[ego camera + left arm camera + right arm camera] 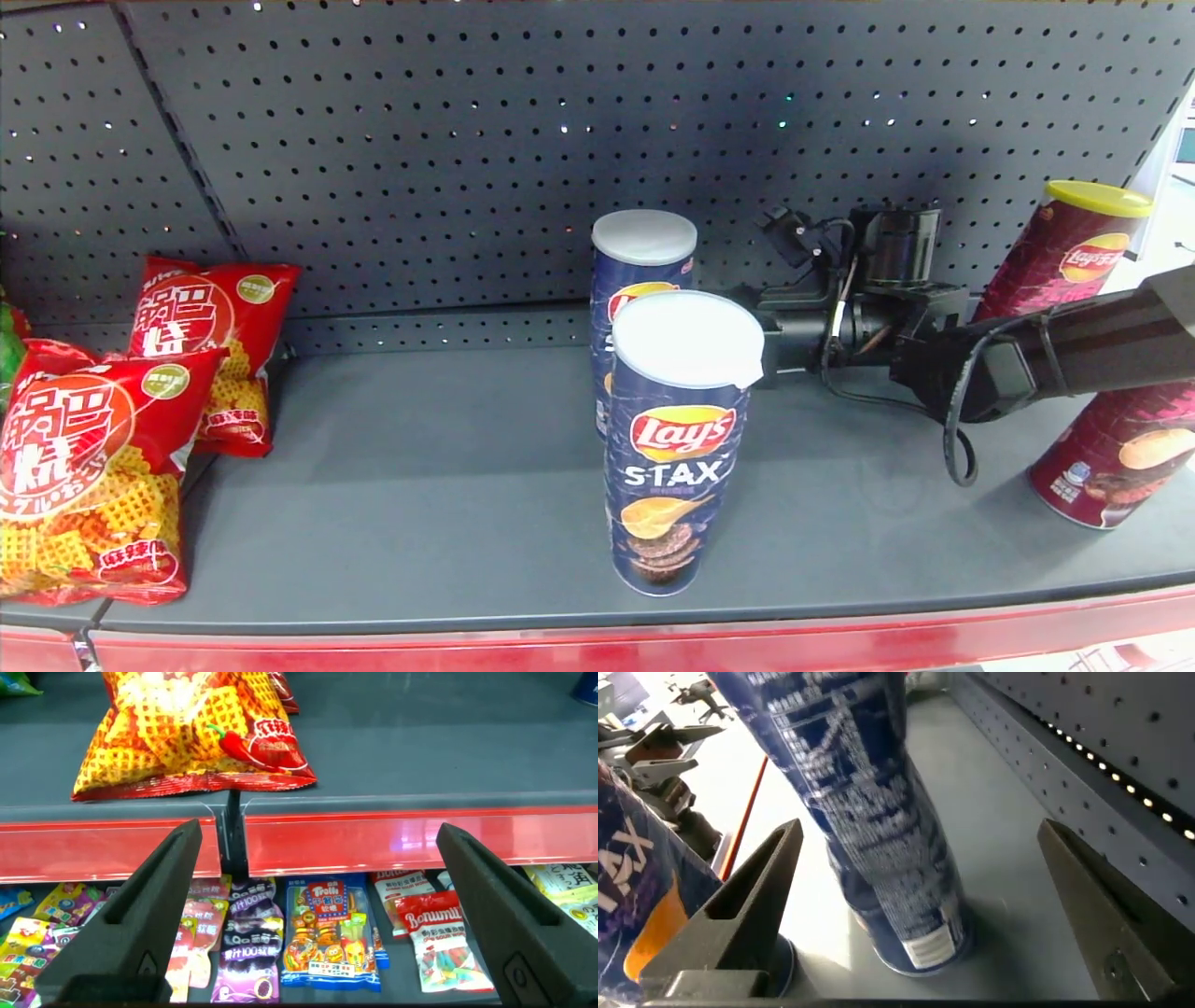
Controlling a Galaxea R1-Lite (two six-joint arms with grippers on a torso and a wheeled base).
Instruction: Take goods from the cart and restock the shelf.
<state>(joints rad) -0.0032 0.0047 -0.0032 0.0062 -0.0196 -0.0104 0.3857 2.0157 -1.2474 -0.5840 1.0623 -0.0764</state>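
Two blue chip cans stand upright mid-shelf, one [677, 439] near the front edge, the other [642, 271] right behind it. My right gripper [761, 299] comes in from the right, level with the rear can. In the right wrist view its fingers [747, 905] are spread wide with the rear blue can [887, 831] framed between them, and no contact is visible. The front can [635, 905] shows at that view's edge. My left gripper [320, 831] is open and holds nothing, facing the shelf's red front edge [374, 840].
Red snack bags [93, 467] lie at the shelf's left; one such bag [196, 728] lies above the red edge. Two dark red cans [1116, 453] stand at the right. A pegboard wall [467, 140] backs the shelf. Candy packs [327, 933] fill the lower shelf.
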